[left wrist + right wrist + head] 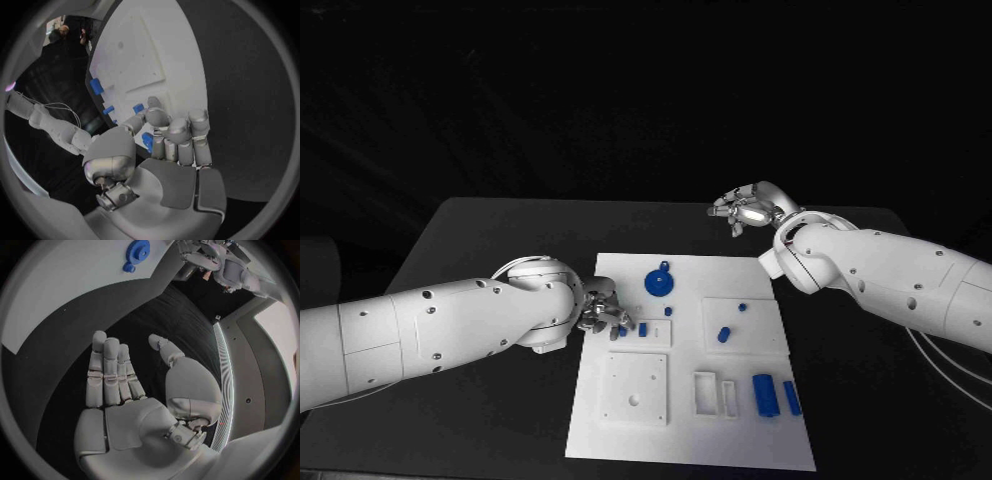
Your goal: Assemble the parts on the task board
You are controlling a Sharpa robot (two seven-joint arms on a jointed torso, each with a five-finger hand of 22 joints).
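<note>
I see my left hand [603, 312] at the board's [689, 440] nine o'clock edge, fingers curled around a small blue part [147, 142], while my right hand [750, 209] hovers empty and spread past the board's one o'clock corner, well clear of the gear [659, 280].

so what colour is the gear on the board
Blue gear, clearest in the head view, on the white board.

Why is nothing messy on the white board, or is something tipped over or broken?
Nothing stands out. The small blue parts lie tidily on the white task board, with nothing spilled or cracked. The left silver hand holds one small blue piece at the board's edge; the right silver hand hovers, holding nothing.
</note>
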